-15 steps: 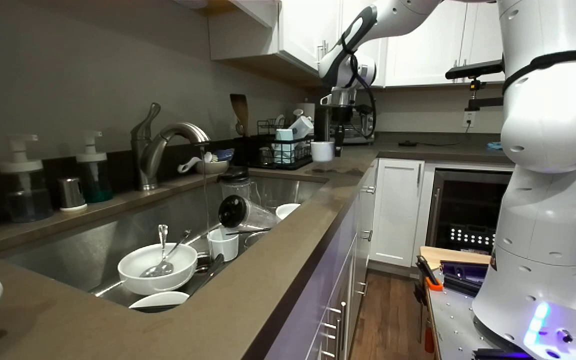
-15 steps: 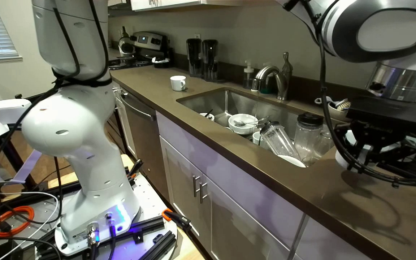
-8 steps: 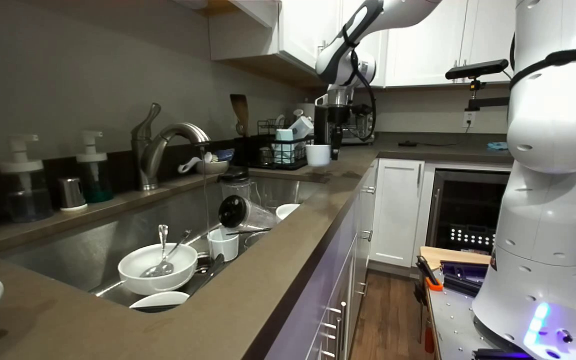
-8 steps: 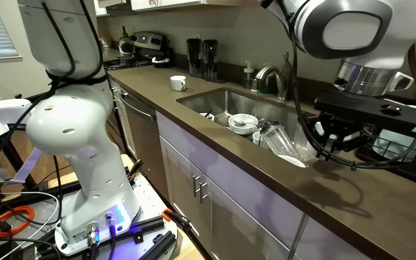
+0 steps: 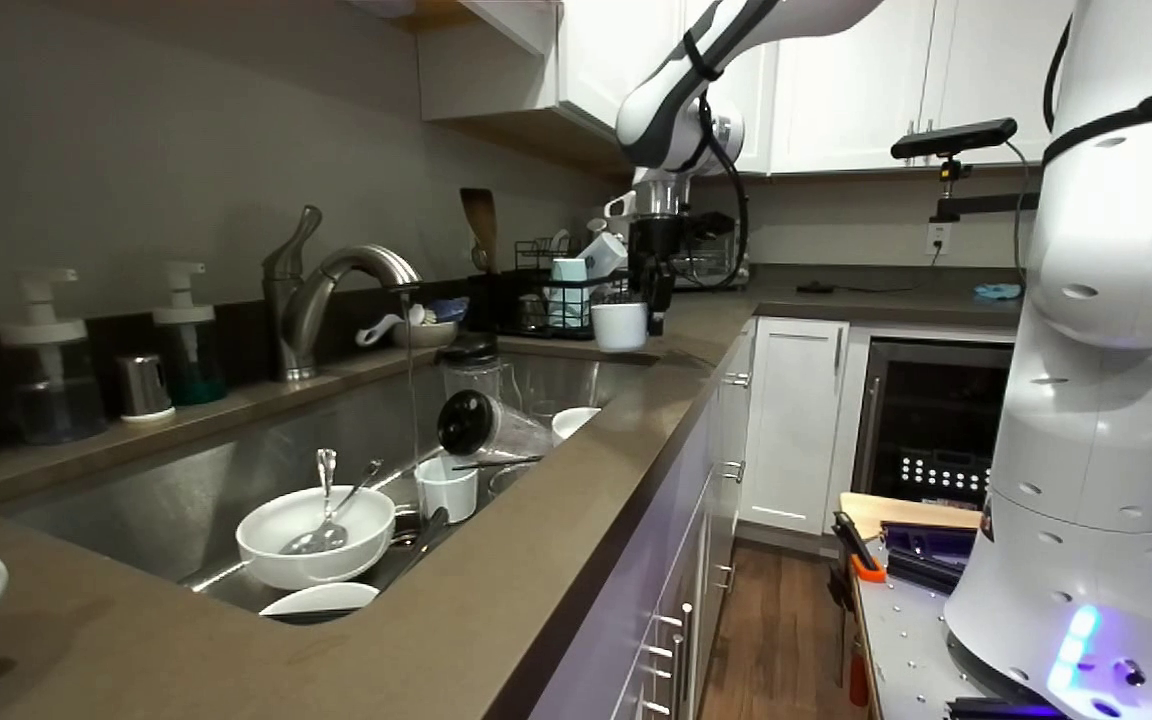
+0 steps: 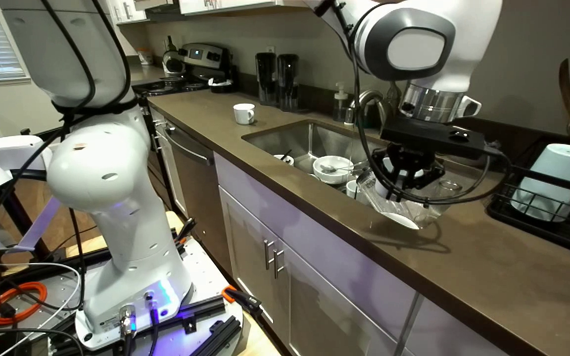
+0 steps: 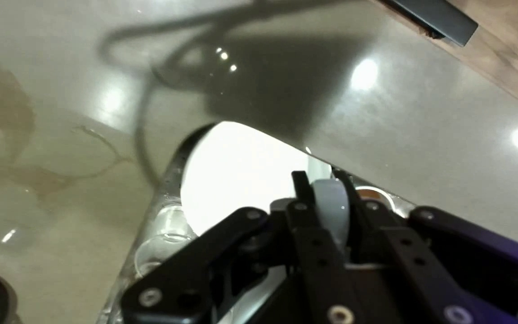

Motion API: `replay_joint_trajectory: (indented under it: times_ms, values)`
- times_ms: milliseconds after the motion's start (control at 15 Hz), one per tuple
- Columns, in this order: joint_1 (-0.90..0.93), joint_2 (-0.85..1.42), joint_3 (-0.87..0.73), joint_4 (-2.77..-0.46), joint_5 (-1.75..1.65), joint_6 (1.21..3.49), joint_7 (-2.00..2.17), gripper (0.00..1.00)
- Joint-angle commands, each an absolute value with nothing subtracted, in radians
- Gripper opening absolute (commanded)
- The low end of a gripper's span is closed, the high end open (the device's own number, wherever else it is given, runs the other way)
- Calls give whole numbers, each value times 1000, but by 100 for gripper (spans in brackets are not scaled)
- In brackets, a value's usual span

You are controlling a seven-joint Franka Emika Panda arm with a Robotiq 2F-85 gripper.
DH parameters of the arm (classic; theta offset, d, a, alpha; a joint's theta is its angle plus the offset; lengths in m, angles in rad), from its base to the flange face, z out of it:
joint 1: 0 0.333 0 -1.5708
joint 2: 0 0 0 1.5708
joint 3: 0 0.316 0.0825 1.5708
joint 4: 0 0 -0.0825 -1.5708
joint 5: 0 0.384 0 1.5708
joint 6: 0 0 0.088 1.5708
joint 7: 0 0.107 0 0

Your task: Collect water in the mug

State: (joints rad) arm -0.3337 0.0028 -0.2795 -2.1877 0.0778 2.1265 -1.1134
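My gripper is shut on the handle of a white mug. The mug hangs about upright above the counter, by the sink's corner nearest the dish rack. In an exterior view the mug is partly behind the gripper and a cable. In the wrist view the handle stands between the black fingers; most of the mug's body is hidden under them. The metal faucet runs a thin water stream into the sink. The mug is well apart from the stream. Its inside cannot be seen.
The sink holds a white bowl with spoons, a white cup, tilted and upright clear jars and a bowl at the corner. A black dish rack stands behind. A second mug stands on the counter.
My arm has carried the mug along the counter toward the sink and faucet, and slightly lower. The gripper has stayed shut on the handle. The water keeps running.
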Motion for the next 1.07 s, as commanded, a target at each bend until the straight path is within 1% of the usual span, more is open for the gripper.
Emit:
replay_joint_trajectory:
  times_ms: [0,267,533,733,1000]
  values:
    - [-259,-81,-231,-2296,46,2210,-965,6]
    - [-152,-85,-141,-2344,46,2309,-738,6]
    - [-61,-31,-59,-2312,10,2360,-496,6]
    - [-32,20,-37,-2258,-15,2358,-343,6]
    - [-34,88,-39,-2179,-10,2351,-240,6]
